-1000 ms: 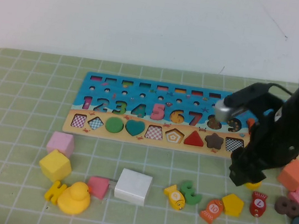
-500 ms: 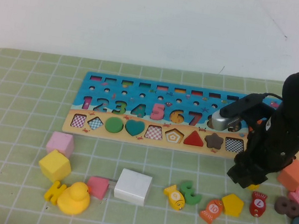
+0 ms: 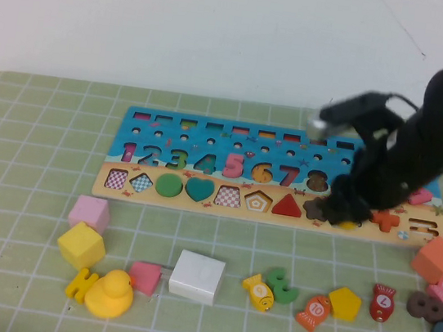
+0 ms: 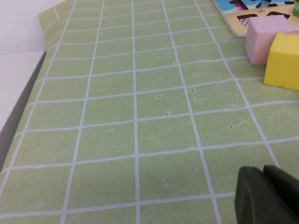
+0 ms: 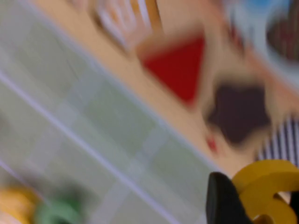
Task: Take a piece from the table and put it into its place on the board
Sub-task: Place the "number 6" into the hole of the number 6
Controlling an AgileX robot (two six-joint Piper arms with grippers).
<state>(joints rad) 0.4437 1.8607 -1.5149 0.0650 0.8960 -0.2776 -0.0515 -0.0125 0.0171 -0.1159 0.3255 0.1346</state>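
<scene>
The board (image 3: 210,130) lies across the far middle of the table, blue above and tan below. My right gripper (image 3: 345,211) hangs over its tan strip by the dark star (image 3: 317,208). It is shut on the piece, a yellow "6" (image 5: 264,186), of which a yellow bit shows under the arm in the high view (image 3: 350,225). The right wrist view is blurred and shows the red triangle (image 5: 180,70) and the star below. My left gripper (image 4: 266,198) is shut and empty, high over bare mat left of the board; it is out of the high view.
Loose pieces lie in front of the board: green "3" (image 3: 282,283), yellow pentagon (image 3: 344,302), white block (image 3: 197,276), yellow duck (image 3: 110,292), pink cube (image 3: 89,213), yellow cube (image 3: 82,245). An orange cube (image 3: 437,259) and rings sit at the right edge.
My right arm has moved from above the mat in front of the board's right end and swung left and away, over the tan strip, carrying the yellow "6". The left arm has not moved.
</scene>
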